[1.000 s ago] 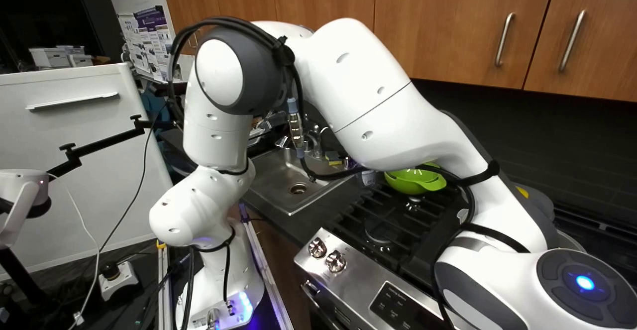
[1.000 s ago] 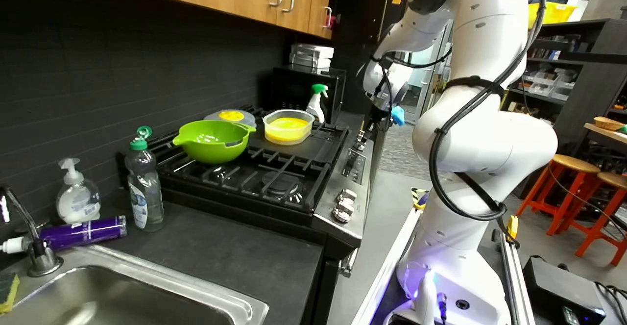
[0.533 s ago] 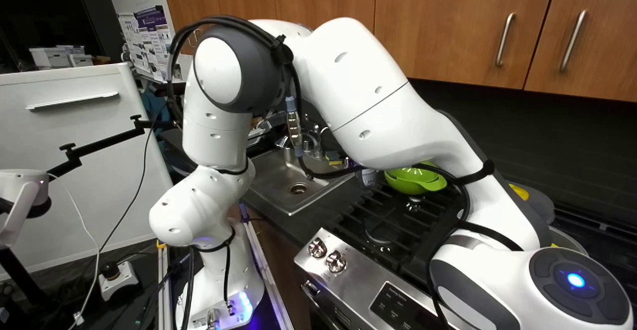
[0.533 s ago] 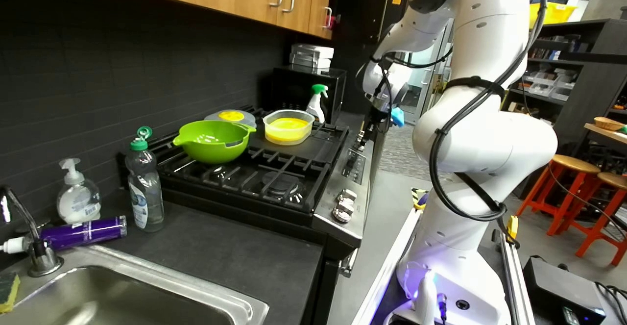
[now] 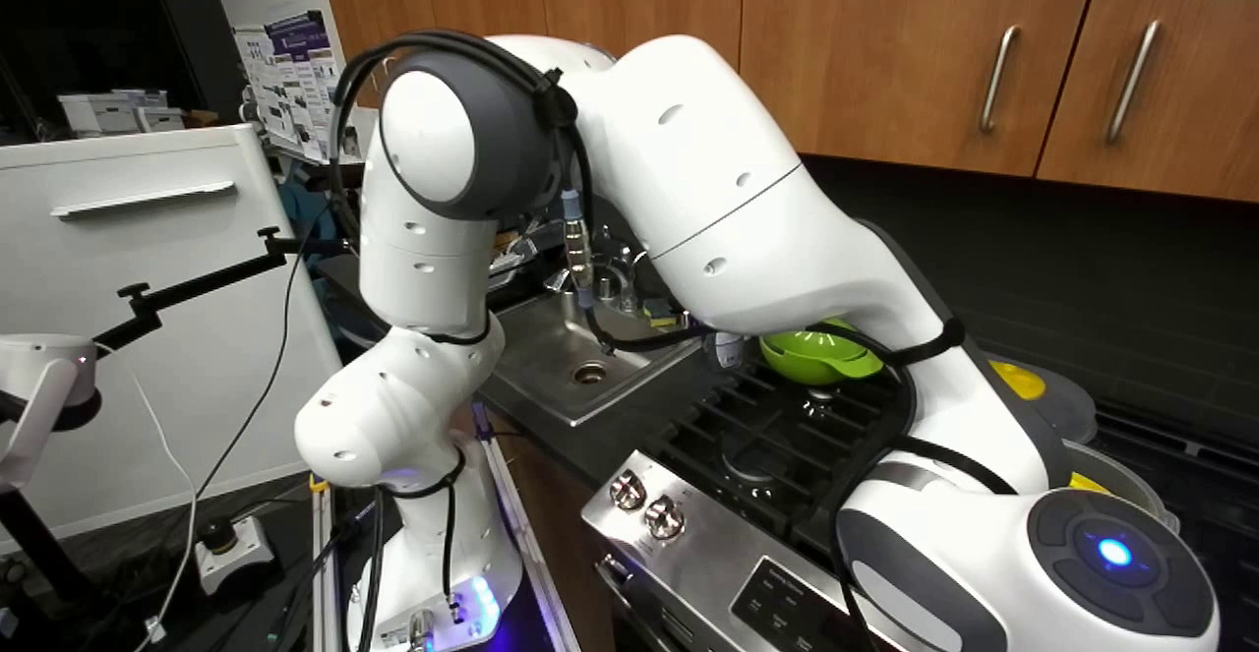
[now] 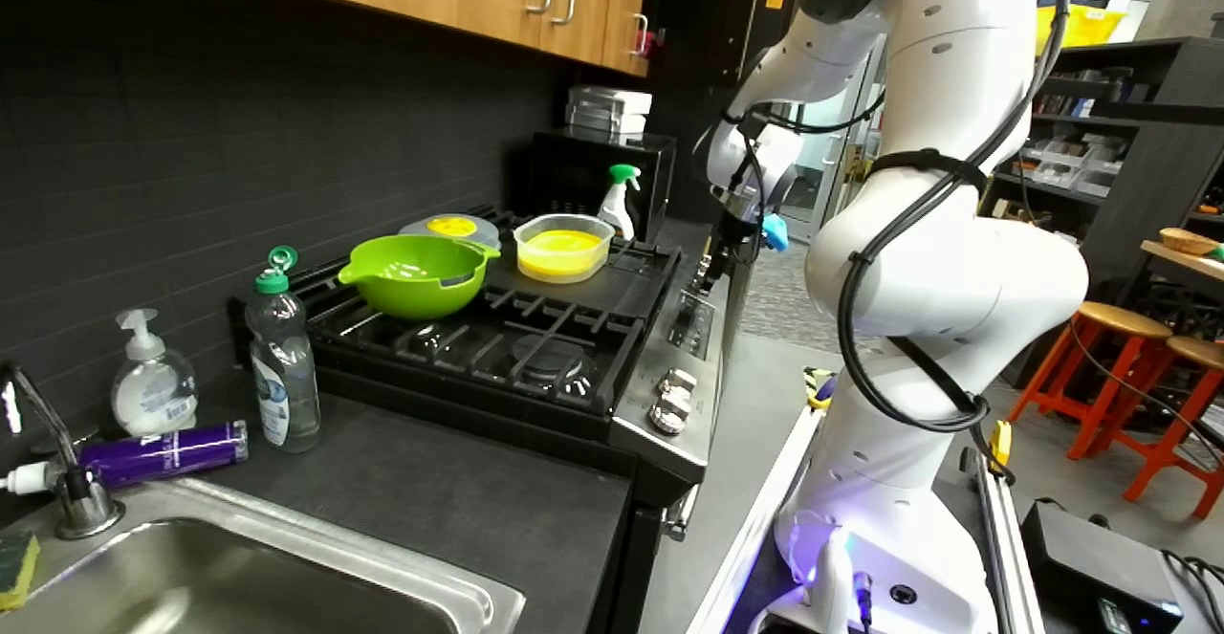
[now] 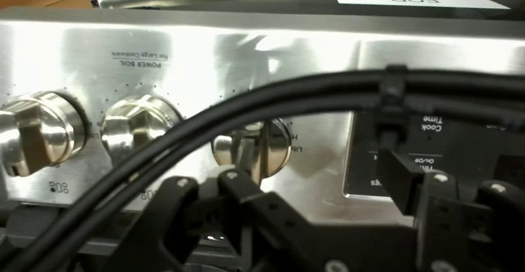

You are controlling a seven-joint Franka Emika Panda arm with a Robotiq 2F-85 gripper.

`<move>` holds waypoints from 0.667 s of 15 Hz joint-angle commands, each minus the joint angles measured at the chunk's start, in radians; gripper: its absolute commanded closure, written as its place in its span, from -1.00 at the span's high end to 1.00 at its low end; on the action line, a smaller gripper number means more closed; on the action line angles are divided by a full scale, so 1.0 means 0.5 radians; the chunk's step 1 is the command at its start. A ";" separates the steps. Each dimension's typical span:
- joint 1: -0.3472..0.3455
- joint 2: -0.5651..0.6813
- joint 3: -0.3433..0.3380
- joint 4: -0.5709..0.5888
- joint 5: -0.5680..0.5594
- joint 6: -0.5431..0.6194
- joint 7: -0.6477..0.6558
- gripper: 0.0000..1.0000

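The knob (image 7: 251,151) nearest the gripper (image 7: 313,177) sits on the stove panel (image 7: 320,157), between another knob (image 7: 133,128) and the dark display (image 7: 451,145). The jaws stand well apart, with nothing visible between them; in the wrist view one overlaps the knob's lower edge, though contact cannot be told. This looks like a lining-up step. A grip on the knob would call for a sideways shift, so that it comes between the jaws, then closing them, with the cable (image 7: 311,87) kept clear.

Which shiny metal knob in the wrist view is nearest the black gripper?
The rightmost round metal knob, beside the black control panel; the other two sit farther left.
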 commanded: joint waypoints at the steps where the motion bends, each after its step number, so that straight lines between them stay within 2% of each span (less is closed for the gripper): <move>1: 0.002 0.035 0.005 -0.029 -0.046 0.149 -0.058 1.00; 10: -0.062 -0.063 0.032 -0.151 -0.153 0.425 -0.064 1.00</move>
